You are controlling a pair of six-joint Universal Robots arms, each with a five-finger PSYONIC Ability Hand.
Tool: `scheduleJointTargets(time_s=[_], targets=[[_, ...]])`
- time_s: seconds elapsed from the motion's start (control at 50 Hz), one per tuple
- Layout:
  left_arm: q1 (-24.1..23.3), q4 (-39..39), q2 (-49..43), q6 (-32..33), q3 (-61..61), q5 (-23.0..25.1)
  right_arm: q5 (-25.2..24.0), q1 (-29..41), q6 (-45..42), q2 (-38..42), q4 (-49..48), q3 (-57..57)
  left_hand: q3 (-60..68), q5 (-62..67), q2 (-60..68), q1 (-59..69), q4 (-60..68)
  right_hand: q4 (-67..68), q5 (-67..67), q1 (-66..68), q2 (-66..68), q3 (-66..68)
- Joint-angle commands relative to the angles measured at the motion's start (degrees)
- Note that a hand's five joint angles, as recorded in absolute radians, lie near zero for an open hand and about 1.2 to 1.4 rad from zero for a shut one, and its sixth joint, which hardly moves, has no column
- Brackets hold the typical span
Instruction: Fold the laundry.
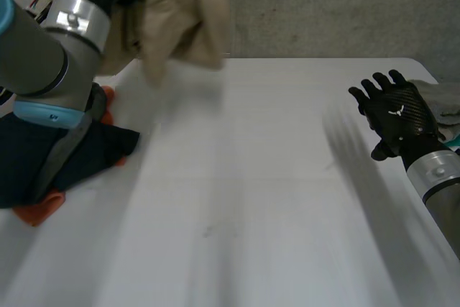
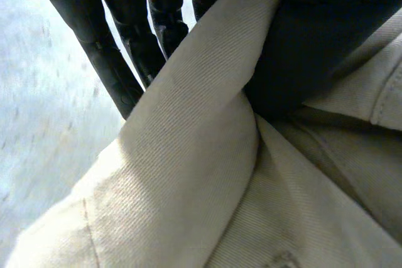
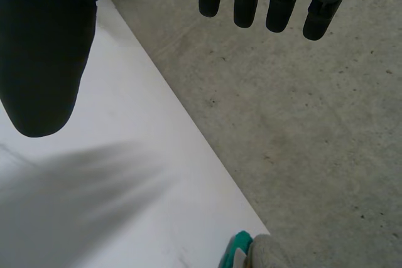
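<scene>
Left hand [image 2: 116,73]: clamped on the beige garment [image 1: 180,16], thumb against fingers, holding it above the table's [image 1: 251,199] far left.
Dark cloth [image 1: 86,149]: lay on the table below, over an orange cloth [image 1: 39,210].
Right hand [image 1: 395,116]: fingers spread, holding nothing, well apart from the garment.

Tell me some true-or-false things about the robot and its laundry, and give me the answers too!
1. The left hand holds a crumpled beige cloth up off the flat white table. True.
2. The right hand is squeezing a cloth. False: its fingers are straight and it holds nothing.
3. A bunched dark navy cloth lies on the table below the left arm. True.
4. A small orange cloth sits in the middle of the table. False: the small orange cloth peeks out from under the navy cloth, near the table's left edge.
</scene>
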Motion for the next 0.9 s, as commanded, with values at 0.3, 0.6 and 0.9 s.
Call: scheduleJointTargets(time_s=[0.3, 0.6, 0.9], targets=[[-19.2, -12.8, -19.3, -10.1, -6.8, -4.2, 8.4, -2.4, 0.7, -3.6, 3.1, -1.5, -35.6, -30.8, -36.4, -30.7, -37.1, -2.0, -2.7, -2.8, -2.1, -1.9], [-17.3, -16.4, -3.3, -10.2, -16.5, -14.6, 9.8, -2.4, 0.7, -3.6, 5.6, -2.1, -52.0, -47.2, -52.9, -47.1, -53.5, -2.0, -2.7, -2.8, -2.1, -1.9], [-15.0, -16.4, -8.0, -11.2, -23.8, -14.7, 9.7, -2.5, 0.8, -3.4, 6.2, -1.3, -51.5, -46.7, -52.3, -46.6, -53.0, -2.0, -2.7, -2.8, -2.1, -1.9]])
